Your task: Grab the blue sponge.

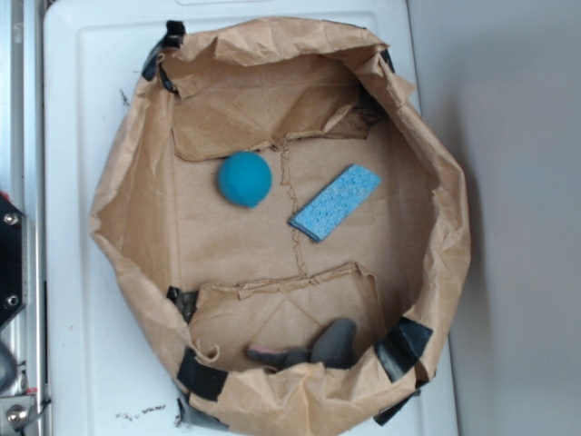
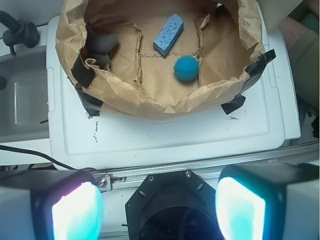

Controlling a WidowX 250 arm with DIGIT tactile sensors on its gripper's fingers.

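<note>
Sponge, thin flat light-blue rectangle, lay right of centre in crumpled brown paper basin, apart from round teal ball. Gripper sat lower frame in wrist view, fingers spread, holding nothing, likely staged outside the basin before approach.

The grey object in the paper bag is partly hidden behind the crumpled rim; what it is cannot be told. In the wrist view, both glowing fingers are blurred and cut by the lower edge
</note>
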